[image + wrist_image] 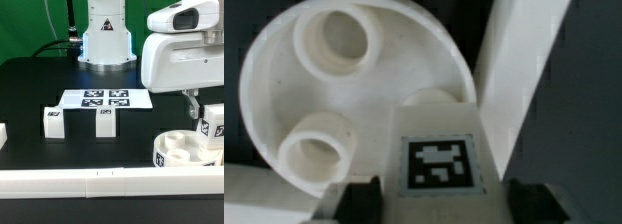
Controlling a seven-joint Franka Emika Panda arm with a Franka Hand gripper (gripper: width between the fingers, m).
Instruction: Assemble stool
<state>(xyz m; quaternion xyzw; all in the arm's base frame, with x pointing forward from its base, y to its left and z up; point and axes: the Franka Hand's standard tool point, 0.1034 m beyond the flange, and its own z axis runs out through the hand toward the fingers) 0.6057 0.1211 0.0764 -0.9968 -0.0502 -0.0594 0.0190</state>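
Observation:
The round white seat disc [178,150] lies at the exterior view's lower right, against the front rail. In the wrist view the seat disc [402,75] shows two open round sockets. My gripper [206,112] is shut on a white tagged leg [213,128], held upright over the disc's right part. In the wrist view the leg [441,150] sits between the two dark fingers [352,203], its tag facing the camera. Whether its foot sits in a socket is hidden. Two more tagged legs [53,121] [105,120] stand on the black table, left of centre.
The marker board [105,99] lies flat behind the two loose legs. A long white rail [100,182] runs along the front edge and shows beside the disc in the wrist view [526,60]. A white block [3,133] sits at the far left. The robot base [105,40] stands at the back.

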